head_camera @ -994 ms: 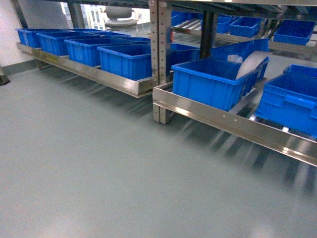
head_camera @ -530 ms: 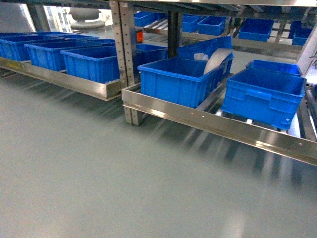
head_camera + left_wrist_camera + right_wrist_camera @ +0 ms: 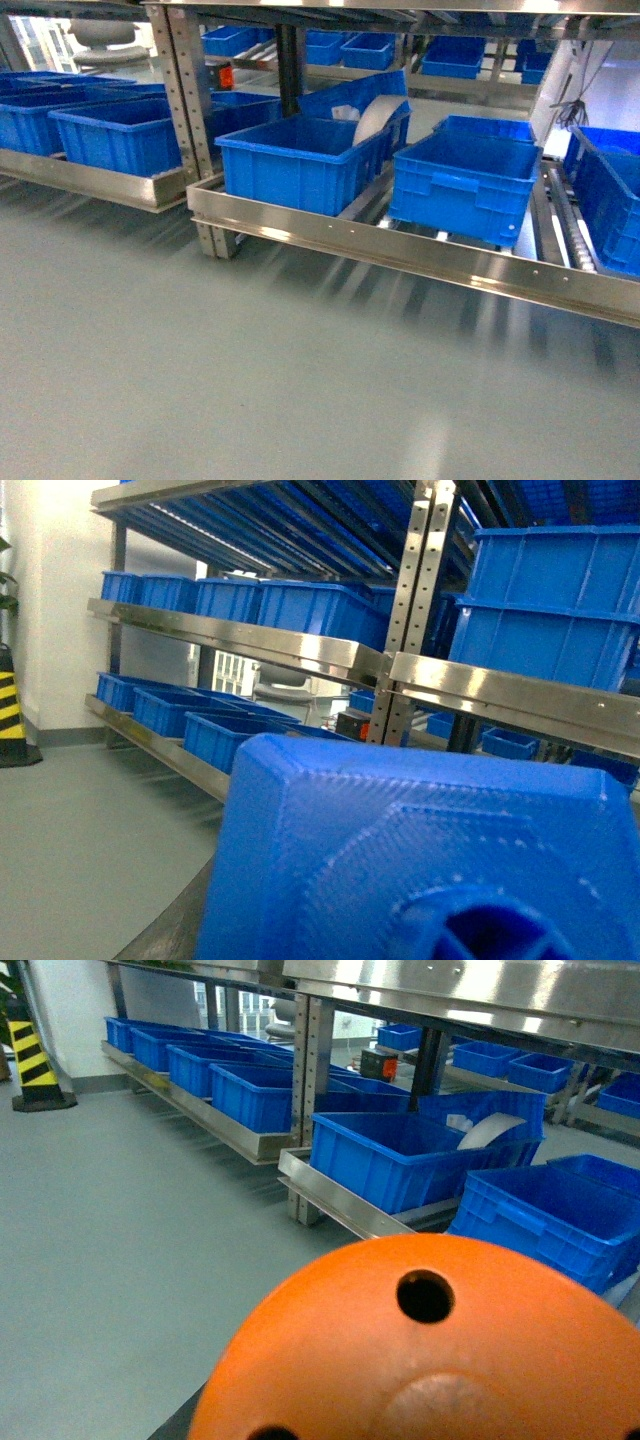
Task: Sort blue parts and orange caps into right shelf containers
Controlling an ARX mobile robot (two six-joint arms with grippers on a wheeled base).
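Observation:
A blue part (image 3: pixel 420 850) with a ridged printed face fills the lower left wrist view, held close against the camera; my left gripper's fingers are hidden behind it. An orange cap (image 3: pixel 420 1350), round with small dark holes, fills the lower right wrist view the same way and hides the right gripper's fingers. Neither gripper shows in the head view. Ahead stands the silver shelf (image 3: pixel 400 245) with three blue containers: one on the left (image 3: pixel 300 160), one in the middle (image 3: pixel 465 175) and one at the right edge (image 3: pixel 610 200).
A white curved sheet (image 3: pixel 375 118) stands in the left container. A perforated steel upright (image 3: pixel 190 90) divides this shelf from the left bay's crates (image 3: pixel 110 135). Grey floor lies in front. A yellow-black striped post (image 3: pixel 30 1060) stands far left in the wrist views.
The shelf and its crates have slid leftward in the head view, and more of the right bay has come into view with a third container at the right edge.

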